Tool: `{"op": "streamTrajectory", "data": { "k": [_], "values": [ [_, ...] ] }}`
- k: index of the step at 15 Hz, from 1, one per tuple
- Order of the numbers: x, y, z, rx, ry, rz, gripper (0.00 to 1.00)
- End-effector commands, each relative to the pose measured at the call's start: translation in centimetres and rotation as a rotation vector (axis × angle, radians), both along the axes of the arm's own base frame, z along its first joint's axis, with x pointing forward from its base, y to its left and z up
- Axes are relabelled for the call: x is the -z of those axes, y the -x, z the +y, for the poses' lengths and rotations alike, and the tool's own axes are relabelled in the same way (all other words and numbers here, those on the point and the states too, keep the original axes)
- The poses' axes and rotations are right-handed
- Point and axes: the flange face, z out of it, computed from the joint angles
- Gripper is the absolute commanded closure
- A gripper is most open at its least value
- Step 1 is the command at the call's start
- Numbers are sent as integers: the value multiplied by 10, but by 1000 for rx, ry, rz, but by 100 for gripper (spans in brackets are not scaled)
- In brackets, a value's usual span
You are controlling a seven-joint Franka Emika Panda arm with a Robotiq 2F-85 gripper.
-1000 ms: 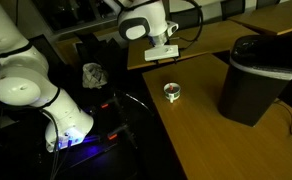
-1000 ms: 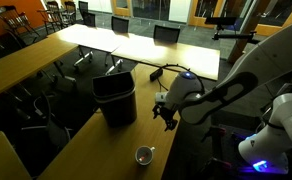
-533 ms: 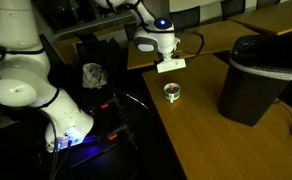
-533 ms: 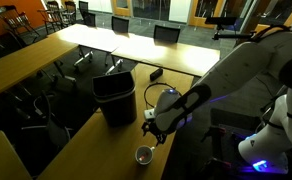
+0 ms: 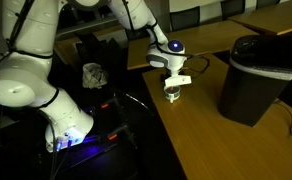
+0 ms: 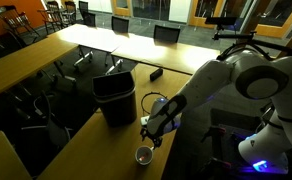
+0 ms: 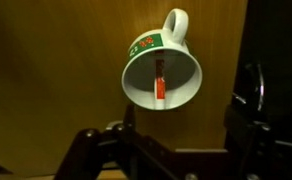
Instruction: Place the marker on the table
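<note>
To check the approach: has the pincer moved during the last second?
Yes. In both exterior views the pincer has come down toward the white cup, which stayed put; it is now just above it.

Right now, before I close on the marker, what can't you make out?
- Marker: shows in the wrist and exterior views, inside the cup; its far end is lost in the cup's depth.
- In an exterior view the gripper covers a little of the cup; only the marker's red part shows.
- In an exterior view the cup is too small and dark to show its contents clearly.
- Gap between gripper and cup: cannot tell from any view.
</note>
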Motion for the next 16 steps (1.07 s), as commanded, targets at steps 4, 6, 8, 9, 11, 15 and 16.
{"op": "streamTrajectory", "data": {
  "k": [4, 6, 8, 9, 11, 15, 16],
  "values": [
    [37, -12, 22, -57, -9, 56, 47],
    [52, -16, 30, -69, 8, 74, 48],
    [65, -23, 34, -58, 17, 86, 44],
    [71, -27, 37, -50, 18, 94, 42],
    [81, -34, 43, -40, 21, 100, 39],
    [99, -46, 57, -16, 14, 107, 53],
    [102, -48, 60, -7, 17, 104, 64]
  ]
}}
